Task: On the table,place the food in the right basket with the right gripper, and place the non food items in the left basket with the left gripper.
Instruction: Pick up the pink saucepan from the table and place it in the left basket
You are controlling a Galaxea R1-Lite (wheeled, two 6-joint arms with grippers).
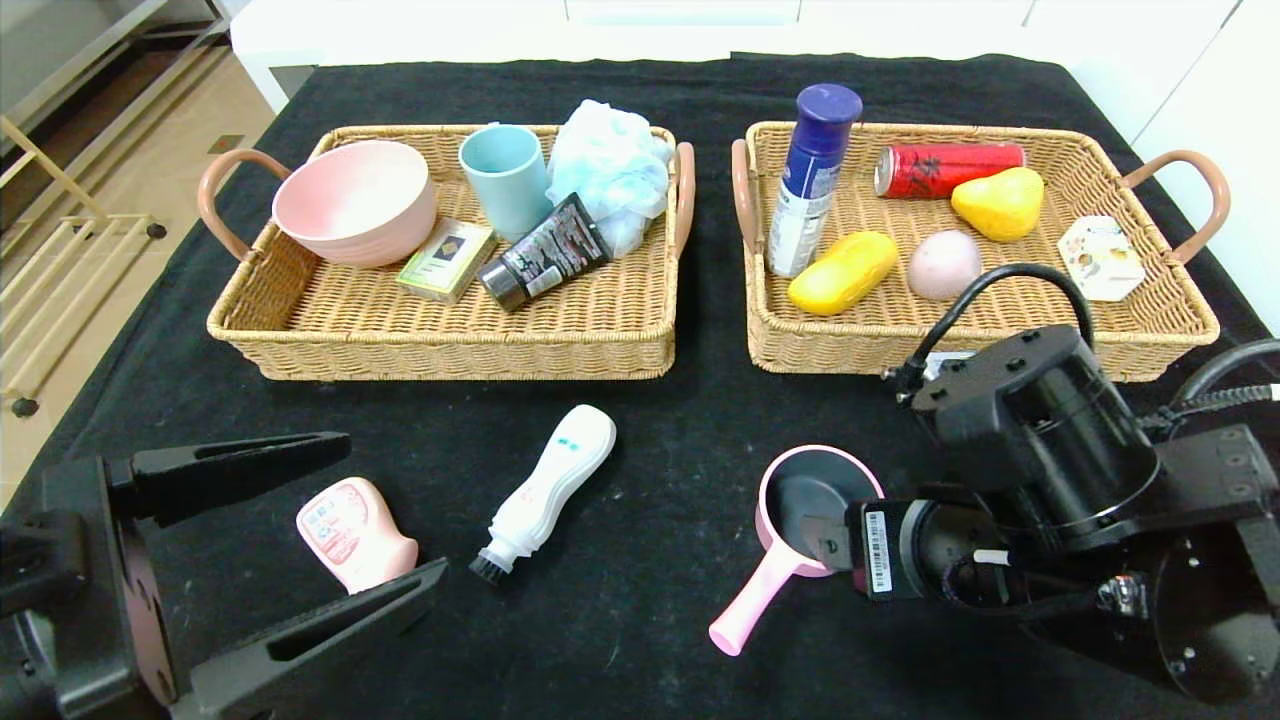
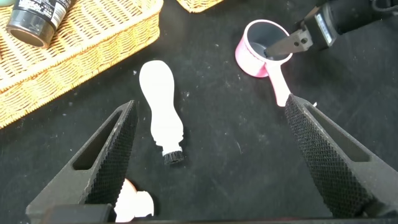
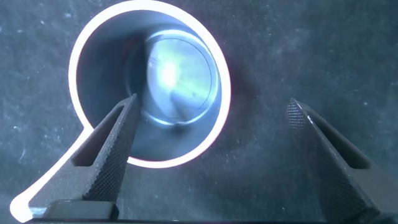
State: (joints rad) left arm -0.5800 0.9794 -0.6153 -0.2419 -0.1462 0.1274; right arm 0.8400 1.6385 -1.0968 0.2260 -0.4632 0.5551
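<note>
On the black table [image 1: 650, 600] lie the non food items: a pink bottle [image 1: 355, 533], a white brush-tipped bottle [image 1: 550, 490] and a pink saucepan [image 1: 800, 500]. My left gripper [image 1: 392, 505] is open at the near left. The pink bottle [image 2: 134, 202] lies below its fingers, and the brush bottle [image 2: 158, 106] lies just ahead. My right gripper [image 3: 212, 102] is open and points down over the saucepan [image 3: 180, 81], one finger inside the rim and one outside. The food sits in the right basket [image 1: 1160, 330]: a yellow oblong fruit [image 1: 843, 272], a grey-pink lump [image 1: 944, 264] and a blue-capped can [image 1: 812, 180].
The left basket [image 1: 450, 340] holds a pink bowl [image 1: 355, 200], a teal cup [image 1: 505, 178], a pale sponge [image 1: 610, 165], a black tube [image 1: 545, 255] and a green box [image 1: 447, 260]. A red can [image 1: 945, 168], a yellow pear [image 1: 1000, 203] and a white packet [image 1: 1100, 258] also lie in the right basket.
</note>
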